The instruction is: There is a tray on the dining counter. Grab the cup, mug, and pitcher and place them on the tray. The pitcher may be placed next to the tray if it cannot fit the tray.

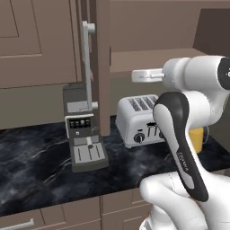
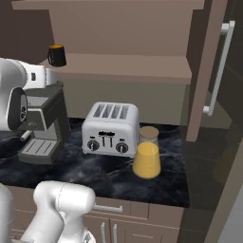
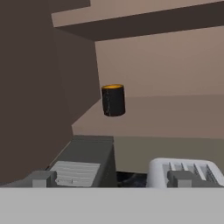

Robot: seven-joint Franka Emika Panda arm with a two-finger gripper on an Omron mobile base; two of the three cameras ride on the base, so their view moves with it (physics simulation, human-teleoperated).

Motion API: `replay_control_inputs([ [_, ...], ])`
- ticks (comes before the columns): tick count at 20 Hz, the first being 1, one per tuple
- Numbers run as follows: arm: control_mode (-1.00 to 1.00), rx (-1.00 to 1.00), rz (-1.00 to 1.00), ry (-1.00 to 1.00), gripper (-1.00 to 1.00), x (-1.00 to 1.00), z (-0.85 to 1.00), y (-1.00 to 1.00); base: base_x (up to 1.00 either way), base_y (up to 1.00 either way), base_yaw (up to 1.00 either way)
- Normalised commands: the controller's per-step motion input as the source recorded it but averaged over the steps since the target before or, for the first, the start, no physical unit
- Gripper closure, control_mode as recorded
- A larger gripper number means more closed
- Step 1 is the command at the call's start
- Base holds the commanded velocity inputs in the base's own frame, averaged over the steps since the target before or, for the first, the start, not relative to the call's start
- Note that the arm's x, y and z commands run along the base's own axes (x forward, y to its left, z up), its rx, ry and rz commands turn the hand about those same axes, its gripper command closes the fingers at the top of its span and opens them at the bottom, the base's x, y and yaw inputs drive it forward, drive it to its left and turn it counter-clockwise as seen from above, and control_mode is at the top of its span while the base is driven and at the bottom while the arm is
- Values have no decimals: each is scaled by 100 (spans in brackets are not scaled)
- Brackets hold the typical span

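With the gripper fully opened, the mug is seen on the shelf at 12 o'clock, and, judged rigid, light and smooth, it is best taken across its body, clear of the handle.

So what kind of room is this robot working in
A home kitchen, by the look of it: a four-slot toaster and an espresso machine stand on a black marble counter, with brown cabinets above and a pitcher of orange liquid nearby.

1 mug, 1 pitcher, 1 toaster, 1 coffee machine.
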Motion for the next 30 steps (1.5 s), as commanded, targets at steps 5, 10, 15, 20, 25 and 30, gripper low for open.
replay_control_inputs([
  [5, -100, 0, 2, 0, -100, 0, 0, 0, 0, 0, 0],
  [10, -100, 0, 1, 0, -100, 11, 0, 0, 0, 0, 0],
  [15, -100, 0, 0, 0, -100, 7, 1, 0, 0, 0, 0],
  [20, -100, 0, 0, 0, -100, 15, 3, 0, 0, 0, 0],
  [25, -100, 0, 0, -4, -100, 15, 9, 0, 0, 0, 0],
  [30, -100, 0, 0, -4, -100, 11, 5, 0, 0, 0, 0],
])
